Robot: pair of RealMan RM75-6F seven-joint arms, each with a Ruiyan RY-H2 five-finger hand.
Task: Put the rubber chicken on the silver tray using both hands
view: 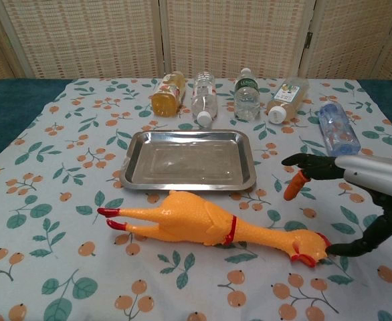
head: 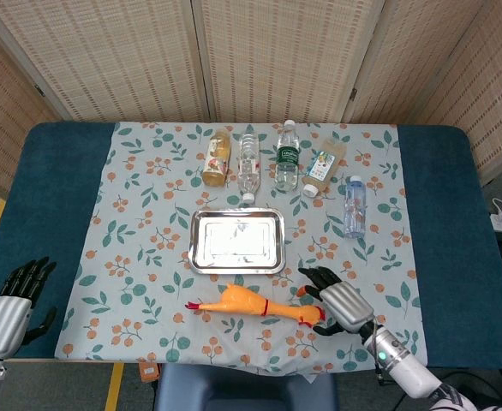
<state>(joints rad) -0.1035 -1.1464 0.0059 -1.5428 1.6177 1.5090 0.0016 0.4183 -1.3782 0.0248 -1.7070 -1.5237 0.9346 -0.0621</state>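
Right hand (view: 356,200): we see it spread, holding nothing, just beside the chicken's head.
Left hand (head: 11,300): apart, well left of the chicken.
Rubber chicken (view: 196,221): lying just before the silver tray (view: 132,157).
Bottles (head: 248,161): behind the tray.

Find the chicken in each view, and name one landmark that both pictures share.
Head view: chicken lies low centre, just below the tray.
Chest view: chicken stretches across the lower middle, in front of the tray.
Shared landmark: the tray.
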